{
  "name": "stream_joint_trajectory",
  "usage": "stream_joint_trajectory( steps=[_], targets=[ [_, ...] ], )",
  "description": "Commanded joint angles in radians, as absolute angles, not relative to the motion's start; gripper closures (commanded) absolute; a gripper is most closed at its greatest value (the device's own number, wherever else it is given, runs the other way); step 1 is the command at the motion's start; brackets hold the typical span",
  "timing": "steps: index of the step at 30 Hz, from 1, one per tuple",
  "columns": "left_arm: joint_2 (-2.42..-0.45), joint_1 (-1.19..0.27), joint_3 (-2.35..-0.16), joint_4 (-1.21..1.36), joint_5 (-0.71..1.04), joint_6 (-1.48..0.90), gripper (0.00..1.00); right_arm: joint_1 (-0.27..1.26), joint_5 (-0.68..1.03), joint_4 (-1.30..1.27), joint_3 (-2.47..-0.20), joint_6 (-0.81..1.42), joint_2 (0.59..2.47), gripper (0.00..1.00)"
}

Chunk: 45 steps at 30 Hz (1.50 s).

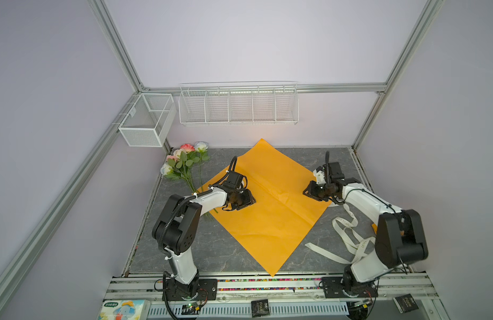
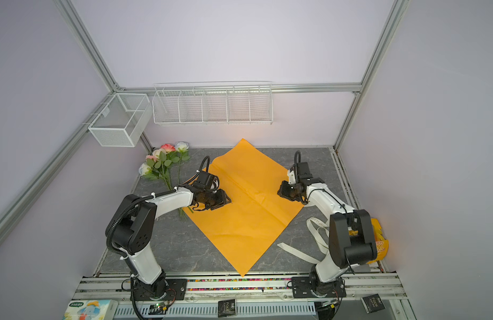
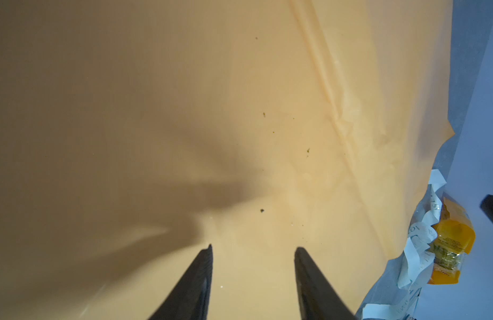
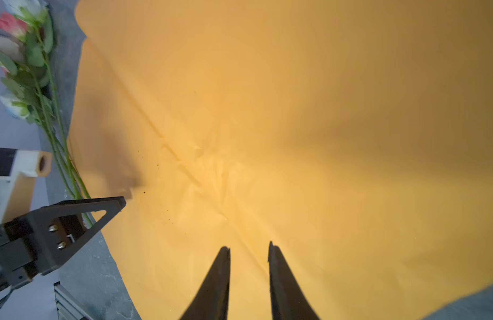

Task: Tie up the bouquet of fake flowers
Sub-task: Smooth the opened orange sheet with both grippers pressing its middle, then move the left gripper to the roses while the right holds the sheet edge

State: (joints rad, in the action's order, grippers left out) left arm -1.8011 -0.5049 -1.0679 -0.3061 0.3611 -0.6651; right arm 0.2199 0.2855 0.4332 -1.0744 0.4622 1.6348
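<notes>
bouquet [image 1: 184,163] lies loose at far left of bench [image 1: 201,249], stems reaching edge of orange sheet [image 1: 270,221]; unwrapped, untied. my left pincer [image 3: 253,248] agape, empty, over sheet. my right pincer [image 4: 248,246] narrowly parted, empty. ribbon [image 1: 347,238] far right, untouched. nearly all work left, i judge.

In both top views the long stems of the bouquet of fake flowers [image 1: 184,163] pass under the left arm [image 1: 209,197], which hides a stretch of them. In the right wrist view its blooms are blurred and cut off by the picture's edge. The cream ribbon [image 1: 321,251] runs behind the right arm [image 1: 397,241], its lettering too small to read, and a yellow packet [image 2: 381,245] there is largely covered.
</notes>
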Motion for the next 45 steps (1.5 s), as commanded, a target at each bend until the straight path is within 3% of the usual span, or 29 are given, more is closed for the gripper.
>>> stream_joint_trajectory(
  steps=[1,7,15,21,26,30,36,45],
  targets=[
    [-1.818,-0.512,-1.081,-0.304,0.398,-0.660,0.52,0.253,0.301,0.376,-1.130,0.516,1.729,0.73],
    [-1.788,-0.513,-0.976,-0.213,0.383,-0.751,0.53,0.295,0.351,0.430,-1.265,0.449,1.919,0.73],
    [-1.738,-0.524,-0.867,-0.157,0.336,-0.839,0.53,0.289,0.268,0.509,-1.422,0.373,2.124,0.75],
    [-1.683,-0.551,-0.831,-0.142,0.304,-0.866,0.51,0.283,0.242,0.562,-1.484,0.339,2.152,0.74],
    [-1.582,-0.500,-1.010,-0.362,0.214,-0.717,0.46,0.282,0.295,0.541,-1.462,0.329,2.041,0.66],
    [-1.580,-0.376,-1.209,-0.648,0.021,-0.579,0.48,0.283,0.332,0.537,-1.461,0.307,1.925,0.59],
    [-1.773,-0.124,-1.370,-0.739,0.117,-0.484,0.67,0.312,0.402,0.488,-1.402,0.330,1.800,0.58],
    [-2.068,-0.073,-1.681,-0.924,-0.131,-0.390,0.66,0.395,0.377,0.497,-1.316,0.334,1.722,0.58]
  ],
)
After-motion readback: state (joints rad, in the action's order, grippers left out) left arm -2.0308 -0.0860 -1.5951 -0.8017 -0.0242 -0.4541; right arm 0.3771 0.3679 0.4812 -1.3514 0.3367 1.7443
